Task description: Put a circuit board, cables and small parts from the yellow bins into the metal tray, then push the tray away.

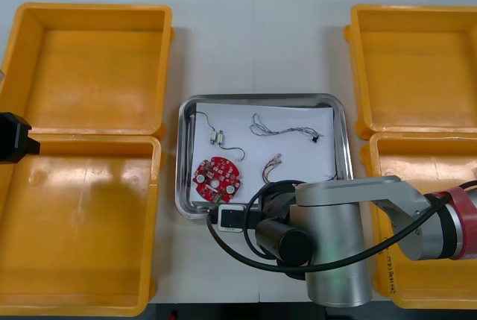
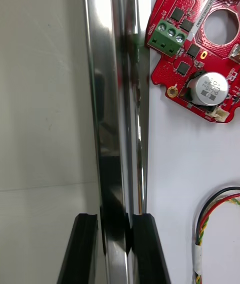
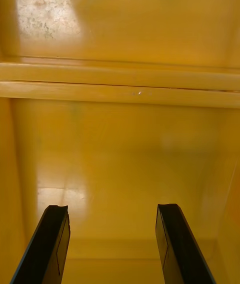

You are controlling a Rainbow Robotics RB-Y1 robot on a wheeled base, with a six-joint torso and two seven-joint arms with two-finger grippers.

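Note:
The metal tray, white inside, lies in the middle of the table. In it are a round red circuit board, a twisted blue and white cable, a red and yellow cable and a thin cable with a small metal part. My right arm reaches over the tray's near edge. In the right wrist view my right gripper is closing on the tray's shiny rim, one finger inside and one outside. My left gripper hangs open over a yellow bin.
Two yellow bins stand at the left and two at the right, all close beside the tray. Bare table runs from the tray's far rim to the far edge. My left arm shows at the left edge.

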